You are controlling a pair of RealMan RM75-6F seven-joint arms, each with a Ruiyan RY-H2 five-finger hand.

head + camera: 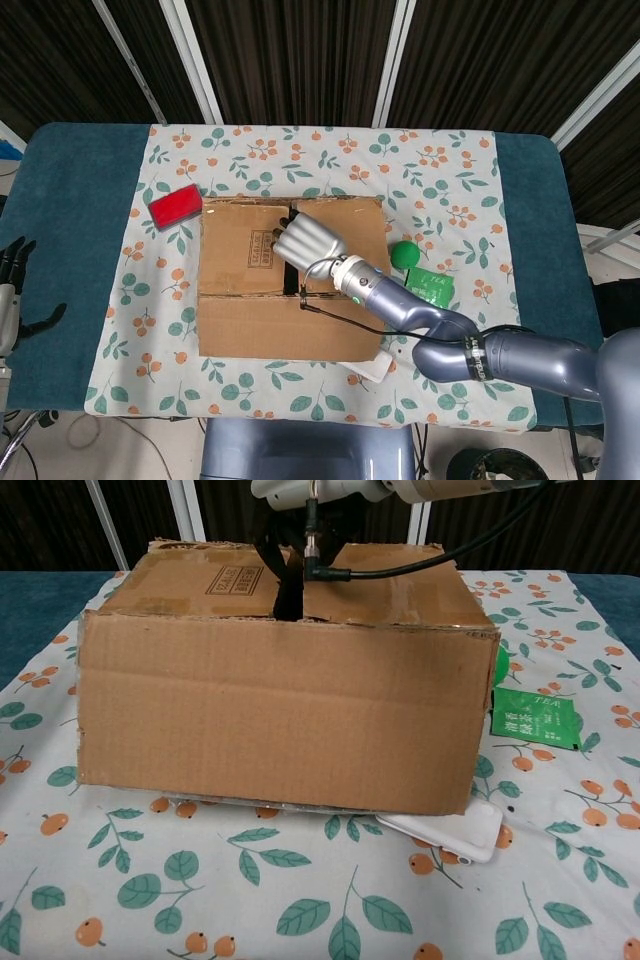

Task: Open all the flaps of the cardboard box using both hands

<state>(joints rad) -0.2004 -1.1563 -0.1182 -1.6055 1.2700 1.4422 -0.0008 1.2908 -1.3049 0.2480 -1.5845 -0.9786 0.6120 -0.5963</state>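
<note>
Two top flaps of your cardboard box [290,275] lie flat, mid-worktop [70,200]. Your right hand [303,240] rests over the seam, fingers [283,575] reaching into the gap; whether they grip, you cannot tell. Your left hand [12,290] hangs open over the worktop's left edge.

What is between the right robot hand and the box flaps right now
Nothing visible. The right robot hand is already over the cardboard box, its fingers at the gap between the two top flaps.
</note>
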